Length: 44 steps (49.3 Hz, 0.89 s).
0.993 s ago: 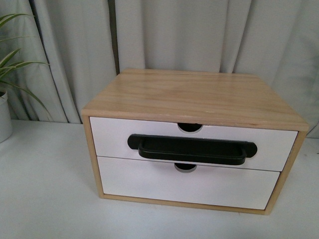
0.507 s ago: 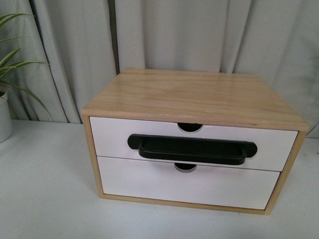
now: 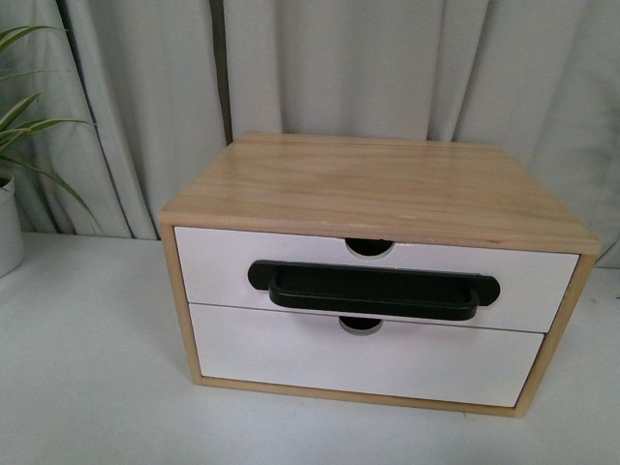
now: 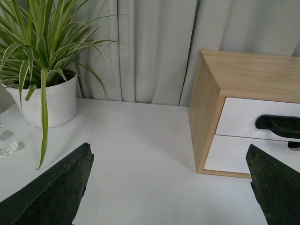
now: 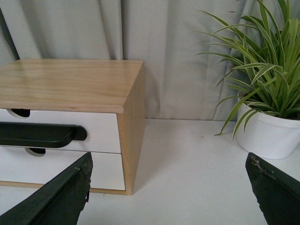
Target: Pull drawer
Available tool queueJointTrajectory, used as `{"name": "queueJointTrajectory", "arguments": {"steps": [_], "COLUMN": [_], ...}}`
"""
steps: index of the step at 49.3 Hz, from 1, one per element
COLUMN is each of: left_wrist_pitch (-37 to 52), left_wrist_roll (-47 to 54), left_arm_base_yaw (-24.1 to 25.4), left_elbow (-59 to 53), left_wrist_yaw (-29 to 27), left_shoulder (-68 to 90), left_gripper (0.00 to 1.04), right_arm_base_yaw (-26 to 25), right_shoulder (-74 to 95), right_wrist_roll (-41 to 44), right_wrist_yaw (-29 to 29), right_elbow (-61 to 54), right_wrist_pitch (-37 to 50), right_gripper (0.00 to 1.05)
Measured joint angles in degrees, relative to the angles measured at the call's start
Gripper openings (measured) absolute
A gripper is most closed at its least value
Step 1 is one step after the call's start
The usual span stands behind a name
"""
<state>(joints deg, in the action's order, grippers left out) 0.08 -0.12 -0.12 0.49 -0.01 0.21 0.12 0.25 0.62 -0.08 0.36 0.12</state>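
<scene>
A light-wood cabinet [image 3: 378, 184] stands on the white table. Its upper drawer [image 3: 218, 266] has a white front, a long black bar handle [image 3: 373, 289] and a half-round notch [image 3: 369, 247] in the top edge; it sits flush and shut. The same drawer [image 4: 239, 117] with its handle [image 4: 279, 125] shows in the left wrist view, and the drawer [image 5: 101, 131] with its handle [image 5: 40, 134] in the right wrist view. My left gripper [image 4: 171, 161] is open over bare table, left of the cabinet. My right gripper [image 5: 168, 164] is open, right of the cabinet. Neither arm shows in the front view.
Below it lies a white drawer front [image 3: 368, 363] with a notch and no handle. A potted spider plant [image 4: 42, 70] stands left of the cabinet, another potted plant [image 5: 269, 103] to its right. Grey curtains [image 3: 339, 68] hang close behind. A clear object [image 4: 5, 143] sits by the left pot.
</scene>
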Motion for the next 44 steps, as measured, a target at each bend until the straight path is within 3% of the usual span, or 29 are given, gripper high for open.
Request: {"name": "queueJointTrajectory", "arguments": {"steps": [6, 8, 12, 15, 18, 23, 34, 38, 44], "left_wrist_pitch": [0.0, 0.0, 5.1, 8.2, 9.7, 14.6, 21.9, 22.5, 22.3], "left_wrist_roll": [0.0, 0.0, 1.8, 3.3, 5.2, 9.4, 29.6, 34.1, 40.5], "left_arm_base_yaw": [0.0, 0.0, -2.2, -3.9, -4.2, -4.6, -7.4, -7.9, -9.5], "left_elbow": [0.0, 0.0, -0.1, 0.0, 0.0, 0.4, 7.0, 10.8, 17.0], "left_wrist_yaw": [0.0, -0.1, -6.4, -5.4, -1.4, 5.4, 28.9, 33.7, 36.4], "left_shoulder": [0.0, 0.0, 0.8, 3.0, 6.5, 12.9, 35.7, 43.1, 52.8], "left_gripper": [0.99, 0.99, 0.99, 0.99, 0.99, 0.99, 0.99, 0.99, 0.99], "right_arm_base_yaw": [-0.1, -1.6, -4.1, -4.9, -6.5, -8.2, -5.2, -3.1, 0.2], "right_shoulder": [0.0, 0.9, 3.8, 6.7, 11.0, 18.5, 40.5, 46.2, 53.3], "right_wrist_roll": [-0.1, -0.9, -1.0, -0.5, 0.0, 1.6, 11.8, 16.0, 21.5], "right_wrist_yaw": [-0.3, -5.4, -14.6, -18.4, -23.1, -26.1, -29.4, -30.0, -29.2], "right_elbow": [0.0, 0.7, 1.5, 2.0, 3.6, 6.8, 14.0, 16.2, 19.9], "right_wrist_pitch": [-0.1, -2.5, -4.4, -2.7, 0.8, 6.7, 11.6, 10.9, 12.0], "right_gripper": [0.96, 0.96, 0.96, 0.96, 0.96, 0.96, 0.96, 0.96, 0.96]}}
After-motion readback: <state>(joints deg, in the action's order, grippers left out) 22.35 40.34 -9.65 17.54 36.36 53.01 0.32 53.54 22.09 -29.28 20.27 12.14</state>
